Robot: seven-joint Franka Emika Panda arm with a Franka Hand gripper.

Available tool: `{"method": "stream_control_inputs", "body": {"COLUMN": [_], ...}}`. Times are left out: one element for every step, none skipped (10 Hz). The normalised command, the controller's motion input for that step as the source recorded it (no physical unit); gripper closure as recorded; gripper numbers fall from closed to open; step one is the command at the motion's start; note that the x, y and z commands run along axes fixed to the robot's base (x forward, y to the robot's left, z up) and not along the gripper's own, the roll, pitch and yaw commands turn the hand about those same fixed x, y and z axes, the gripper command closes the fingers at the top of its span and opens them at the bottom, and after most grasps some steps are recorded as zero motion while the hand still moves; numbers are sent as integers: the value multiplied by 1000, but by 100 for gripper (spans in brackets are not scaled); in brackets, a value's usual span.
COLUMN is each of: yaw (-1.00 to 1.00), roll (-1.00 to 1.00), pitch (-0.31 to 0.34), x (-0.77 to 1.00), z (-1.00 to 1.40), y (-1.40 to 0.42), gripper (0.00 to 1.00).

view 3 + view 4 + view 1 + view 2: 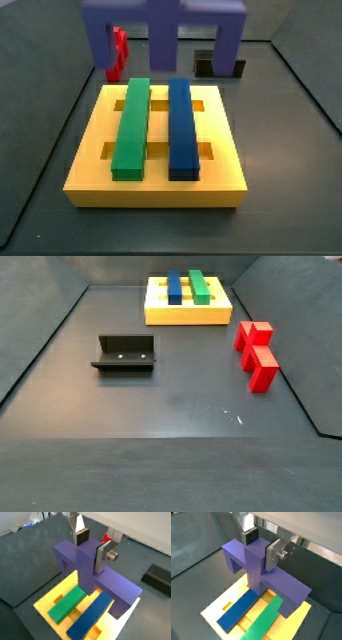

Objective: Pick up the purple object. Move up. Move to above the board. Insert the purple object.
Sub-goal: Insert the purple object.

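Our gripper (90, 548) clamps the purple object (93, 572), a three-legged comb-shaped block, its legs hanging below over the yellow board (50, 602).

Nothing to read here, honestly. No letters, numbers, logos or stickers show up anywhere in these views. The purple piece (93, 569), the yellow board (158, 184), the green bar (131, 128), the blue bar (181, 128) and the red blocks (257, 354) are all plain colour. The end effector (91, 543) clamped on the purple piece over the board has bare metal plates, no markings I can make out.
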Motion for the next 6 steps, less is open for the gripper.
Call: {"method": "stream_control_inputs", "body": {"yaw": [0,0,0,3,126,86], "roll": [10,0,9,116,200,129], "pitch": [-86,-67,-101,-11,-29,-20], "x": [0,0,0,0,-323,-331], "z": [-860,-777,-717,-600,-431,-306], "y": [-366,-306,-174,-80,0,-23], "gripper": [100,100,100,100,100,100]}}
